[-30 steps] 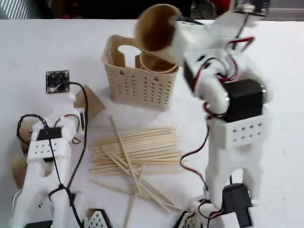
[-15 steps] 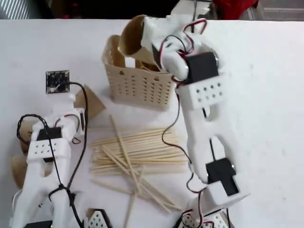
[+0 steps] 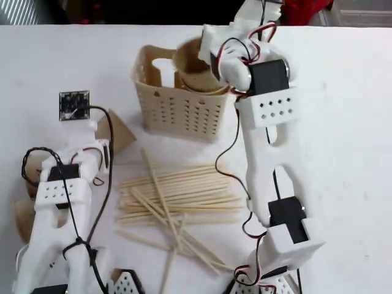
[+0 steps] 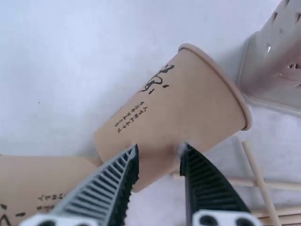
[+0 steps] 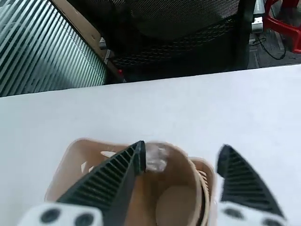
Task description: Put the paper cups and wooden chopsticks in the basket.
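Cups (image 3: 196, 64) tan, nested in basket (image 3: 177, 113); right gripper (image 5: 182, 149) spread above; left gripper (image 4: 160, 148) parted over printed cup (image 4: 178, 103).

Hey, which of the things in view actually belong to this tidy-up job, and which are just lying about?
Part of the job:
basket
paper cups nested in the basket
paper cup lying on the table
pile of wooden chopsticks

Just lying about:
black office chair beyond the table
slatted panel behind it

Lowered tilted cup (image 3: 191, 58) from above basket (image 3: 184, 113) to upright inside it; parted right gripper (image 5: 181, 155) just above basket.
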Controlling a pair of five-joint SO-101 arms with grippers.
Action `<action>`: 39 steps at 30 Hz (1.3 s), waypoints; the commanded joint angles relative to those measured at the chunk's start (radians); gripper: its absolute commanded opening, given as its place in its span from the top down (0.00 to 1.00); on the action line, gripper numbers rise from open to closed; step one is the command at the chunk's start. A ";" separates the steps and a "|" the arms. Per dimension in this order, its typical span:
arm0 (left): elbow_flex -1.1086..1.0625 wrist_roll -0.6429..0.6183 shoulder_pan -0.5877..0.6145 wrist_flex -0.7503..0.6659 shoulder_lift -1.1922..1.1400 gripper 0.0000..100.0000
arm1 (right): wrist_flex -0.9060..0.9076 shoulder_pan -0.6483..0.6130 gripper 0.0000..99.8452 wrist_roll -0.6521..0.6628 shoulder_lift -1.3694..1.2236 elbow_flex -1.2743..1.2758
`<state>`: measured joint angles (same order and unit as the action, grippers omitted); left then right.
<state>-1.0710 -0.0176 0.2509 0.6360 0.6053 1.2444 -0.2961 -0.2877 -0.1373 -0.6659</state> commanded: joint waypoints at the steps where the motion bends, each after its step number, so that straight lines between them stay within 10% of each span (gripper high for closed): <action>1: 0.005 -0.009 -0.007 -0.020 0.036 0.84 | 0.051 0.031 0.63 -0.005 0.021 -0.041; 11: 0.005 -0.009 -0.007 -0.020 0.036 0.84 | 0.409 0.145 0.99 0.101 0.021 -0.041; 17: 0.005 -0.009 -0.007 -0.020 0.036 0.84 | 0.473 0.326 0.97 0.213 0.127 -0.028; 22: 0.005 -0.009 -0.007 -0.020 0.035 0.84 | 0.472 0.544 0.75 0.381 0.269 0.112; 25: 0.005 -0.009 -0.007 -0.020 0.035 0.84 | 0.469 0.553 0.70 0.582 0.309 0.265; 30: 0.005 -0.009 -0.007 -0.020 0.030 0.84 | 0.461 0.536 0.91 0.763 0.325 0.388; 36: 0.005 -0.009 -0.002 -0.020 0.030 0.84 | 0.472 0.532 0.59 0.783 0.343 0.422; 39: 0.005 -0.009 -0.002 -0.020 0.030 0.84 | 0.470 0.516 0.74 0.852 0.357 0.471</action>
<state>-1.0710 -0.0176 0.2509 0.6360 0.6053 1.7108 0.2394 0.5163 0.1726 -0.2117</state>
